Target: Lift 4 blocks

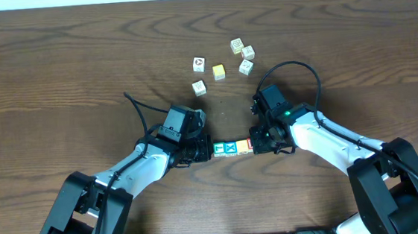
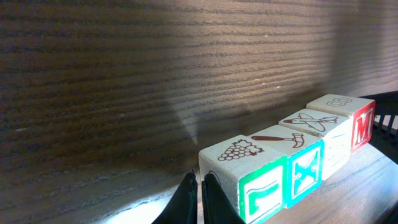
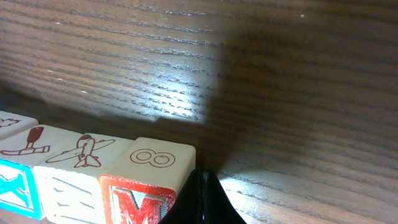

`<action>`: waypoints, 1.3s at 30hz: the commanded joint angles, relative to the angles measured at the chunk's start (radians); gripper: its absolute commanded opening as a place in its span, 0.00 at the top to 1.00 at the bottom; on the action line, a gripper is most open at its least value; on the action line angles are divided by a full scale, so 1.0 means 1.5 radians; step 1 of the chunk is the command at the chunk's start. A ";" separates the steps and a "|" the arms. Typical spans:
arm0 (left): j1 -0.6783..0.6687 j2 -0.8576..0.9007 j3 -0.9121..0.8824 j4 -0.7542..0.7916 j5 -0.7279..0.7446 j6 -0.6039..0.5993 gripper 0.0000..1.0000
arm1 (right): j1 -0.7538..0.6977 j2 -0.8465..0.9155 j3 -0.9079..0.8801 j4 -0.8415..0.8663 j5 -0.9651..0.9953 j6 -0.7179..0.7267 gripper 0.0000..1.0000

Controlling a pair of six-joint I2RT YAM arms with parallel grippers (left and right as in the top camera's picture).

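Note:
Four blocks lie end to end in a row at the table's middle: teal-green faced [image 1: 217, 149], blue X [image 1: 231, 148], yellow-orange [image 1: 242, 146] and red M [image 1: 250, 144]. My left gripper [image 1: 205, 149] is shut, and its closed tips [image 2: 200, 182] press the outer side of the teal-green block [image 2: 258, 186]. My right gripper [image 1: 259, 141] is also shut, with its tips [image 3: 202, 179] against the outer side of the red M block [image 3: 140, 199]. Neither gripper has anything between its fingers. I cannot tell whether the row is off the table.
Several cream-faced cubes [image 1: 199, 62] and a pale yellow cube [image 1: 219, 71] are scattered behind the row towards the far edge. Both arms reach in from the near edge, and their cables loop above them.

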 commanded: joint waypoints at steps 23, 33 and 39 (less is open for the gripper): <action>-0.038 0.008 0.000 0.019 0.052 -0.007 0.93 | 0.038 -0.023 0.003 0.017 -0.169 0.008 0.99; -0.038 0.008 0.001 0.021 0.053 -0.009 0.93 | 0.054 -0.023 0.003 0.018 -0.166 0.009 0.99; -0.039 0.008 0.001 0.021 0.053 -0.011 0.93 | 0.069 -0.023 0.003 0.018 -0.149 0.010 0.99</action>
